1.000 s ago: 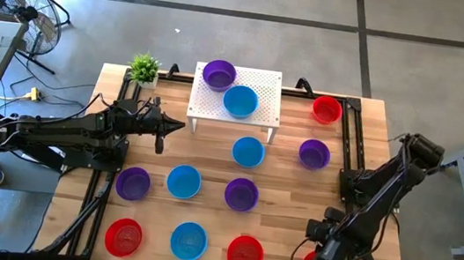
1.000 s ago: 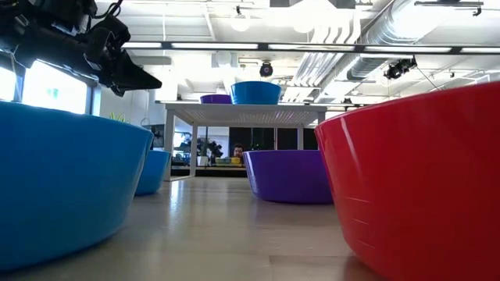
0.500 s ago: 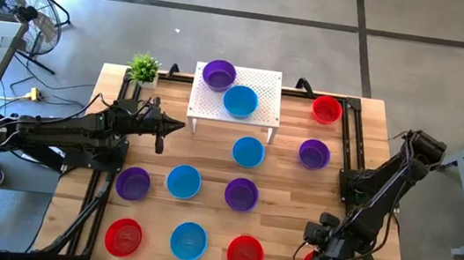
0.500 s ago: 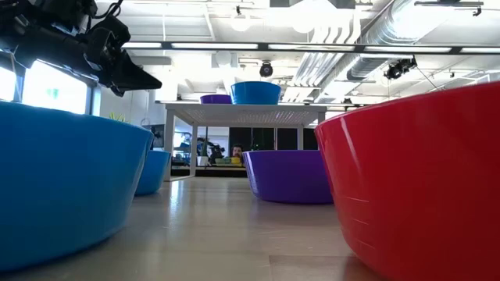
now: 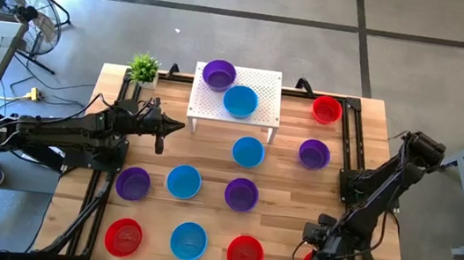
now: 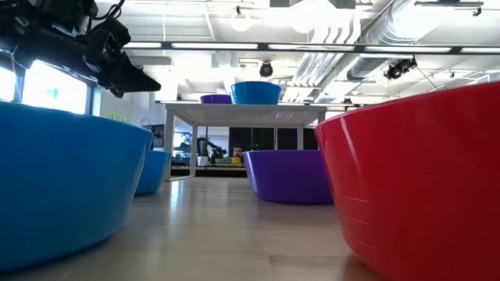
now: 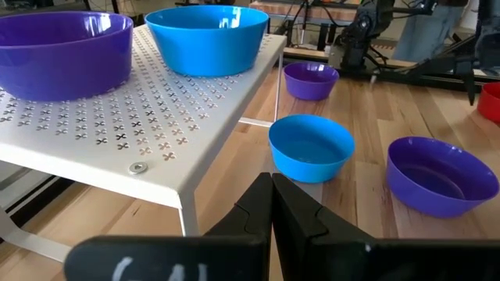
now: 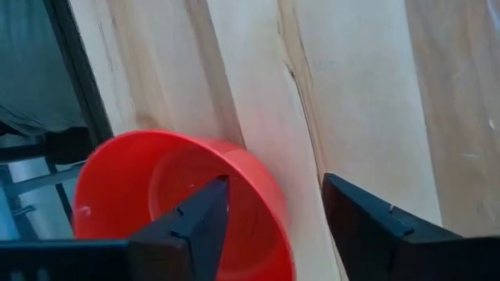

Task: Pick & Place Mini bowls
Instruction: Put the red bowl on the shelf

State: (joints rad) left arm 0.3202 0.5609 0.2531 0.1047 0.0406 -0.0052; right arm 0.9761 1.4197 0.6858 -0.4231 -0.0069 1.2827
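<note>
**Right gripper straddles the rim of the corner red bowl**

Now, down at the near right corner of the tabletop (image 5: 293, 209), the right gripper (image 8: 275, 209) sits low over a red bowl (image 8: 164, 199), fingers spread wide, one inside the rim and one outside it. No squeeze yet, so this looks like the approach to a pick.

Along the near edge, three more bowls wait in a row: red (image 5: 123, 236), blue (image 5: 188, 241), red (image 5: 245, 253). One row back come purple (image 5: 132, 183), blue (image 5: 183, 181) and purple (image 5: 241, 194). Further on, a blue bowl (image 5: 248, 151) and a purple one (image 5: 314, 153) sit mid-table, with another red bowl (image 5: 327, 110) at the far right corner.

Over on the left, the left gripper (image 5: 177, 126) hangs just beside the white stand (image 5: 261, 107), fingers pressed together, carrying nothing.

On the stand itself, just two bowls are up: a purple one (image 5: 218, 74) and a blue one (image 5: 240, 101). If the stand is the target, the job looks barely begun, with ten bowls left on the wood.
</note>
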